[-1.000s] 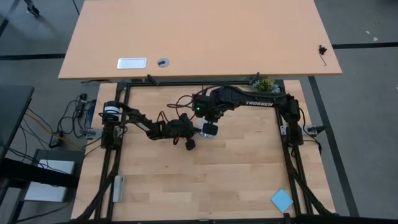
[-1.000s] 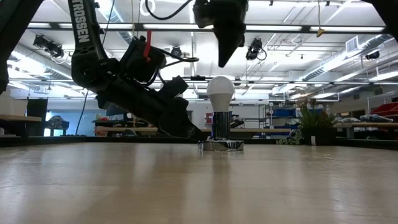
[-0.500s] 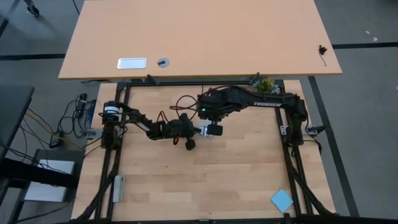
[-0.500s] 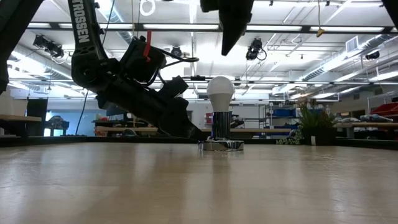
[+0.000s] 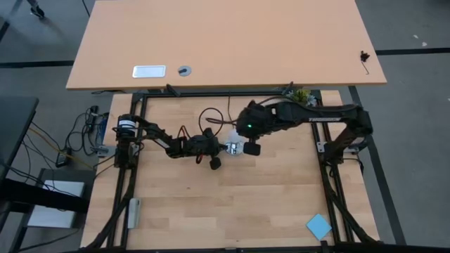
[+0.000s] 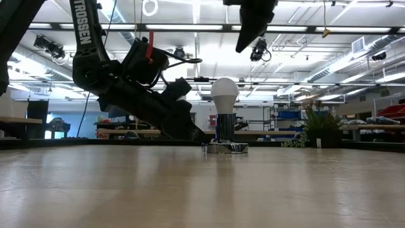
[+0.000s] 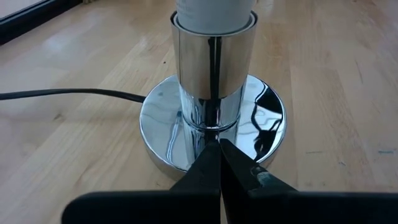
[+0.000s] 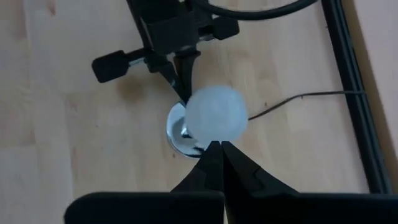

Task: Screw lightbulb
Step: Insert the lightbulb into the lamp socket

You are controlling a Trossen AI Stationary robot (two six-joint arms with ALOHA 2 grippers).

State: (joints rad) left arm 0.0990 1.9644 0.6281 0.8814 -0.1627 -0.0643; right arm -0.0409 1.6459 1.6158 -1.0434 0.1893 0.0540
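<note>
White pear-shaped lightbulb stands upright in the shiny chrome socket base, looks screwed in; right gripper above it, fingers together, empty; left gripper closed, touching the base; task near done

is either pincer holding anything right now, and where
Neither. The right pincer is shut above the lightbulb; the left pincer is shut against the socket base.

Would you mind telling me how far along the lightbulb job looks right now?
Mostly done: the lightbulb stands upright in the socket base. The left gripper, shut, rests against the base. The right gripper, shut and empty, hangs above the bulb. Whether it's fully tightened can't be seen.
</note>
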